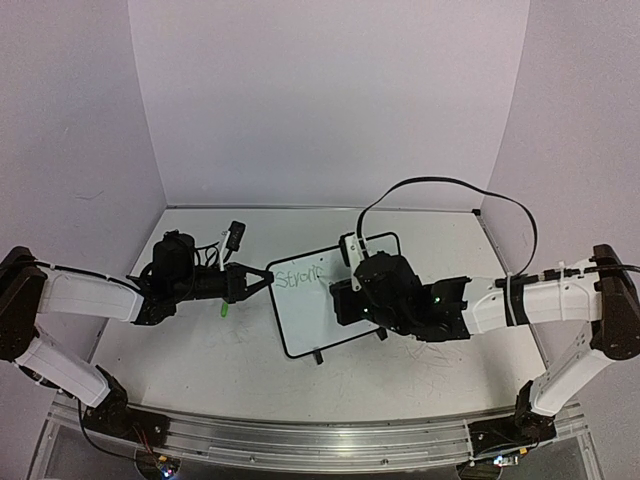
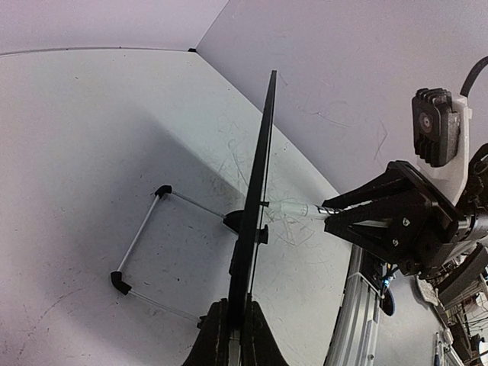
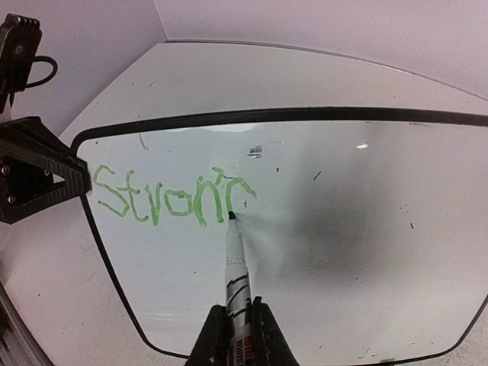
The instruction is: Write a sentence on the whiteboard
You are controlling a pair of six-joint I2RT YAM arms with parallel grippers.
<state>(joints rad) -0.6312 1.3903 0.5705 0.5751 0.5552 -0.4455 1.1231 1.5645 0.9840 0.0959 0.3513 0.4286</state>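
Note:
The whiteboard (image 1: pixel 308 325) stands tilted mid-table on its wire stand (image 2: pixel 141 242). In the left wrist view the whiteboard (image 2: pixel 257 198) shows edge-on. My left gripper (image 1: pixel 268 279) is shut on its left edge, and its jaws (image 2: pixel 238 328) pinch the black frame. The sentence (image 3: pixel 171 198) reads "Stron" in green, plus a partly drawn letter. My right gripper (image 3: pixel 239 324) is shut on a white marker (image 3: pixel 235 267). The marker's tip touches the whiteboard (image 3: pixel 358 229) just under that last letter. From above, the right gripper (image 1: pixel 347 293) hangs over the board's right half.
A small green thing (image 1: pixel 225 309) lies on the table below the left gripper. A black cable (image 1: pixel 440 184) arcs over the back right. The aluminium rail (image 1: pixel 300 442) runs along the near edge. Walls close in the table on three sides.

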